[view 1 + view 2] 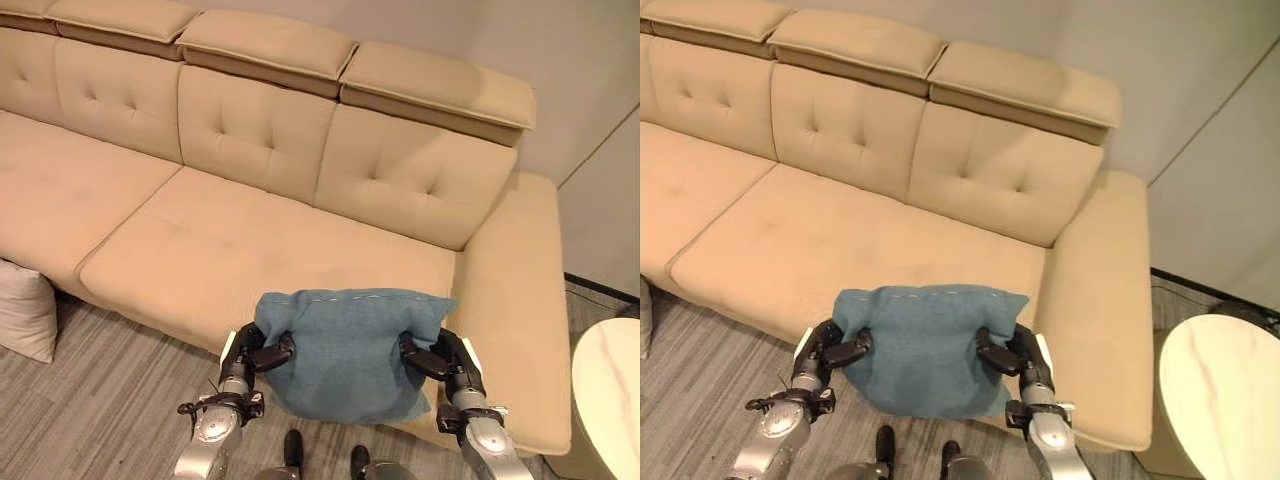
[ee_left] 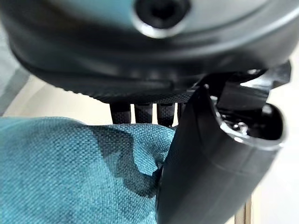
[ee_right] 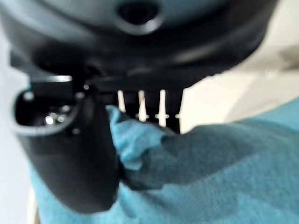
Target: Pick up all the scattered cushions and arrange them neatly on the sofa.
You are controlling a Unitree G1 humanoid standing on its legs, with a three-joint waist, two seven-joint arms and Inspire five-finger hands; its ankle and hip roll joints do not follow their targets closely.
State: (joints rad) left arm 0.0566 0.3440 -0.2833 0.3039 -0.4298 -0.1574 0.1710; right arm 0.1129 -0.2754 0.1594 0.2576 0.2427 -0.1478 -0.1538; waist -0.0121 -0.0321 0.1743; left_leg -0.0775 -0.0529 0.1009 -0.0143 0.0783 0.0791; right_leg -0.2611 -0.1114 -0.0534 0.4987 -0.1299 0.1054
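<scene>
A blue cushion of coarse woven fabric, roughly square and soft enough to sag and crease, hangs between the two hands above the front edge of the beige sofa. The left hand pinches the cushion's left edge, thumb on the near face and fingers behind; the left wrist view shows the weave bunched into a fold under the thumb. The right hand grips the opposite edge the same way, cloth puckered against its thumb in the right wrist view. The fingertips of both hands are hidden behind the cushion. The sofa's upholstery is smooth and matte, with tufted dimples in the back panels beyond the hands. A pale cushion lies on the grey striped floor far to the left hand's outer side, cut off at the edge. A round white marble-like tabletop sits outside the right hand, partly out of view.
</scene>
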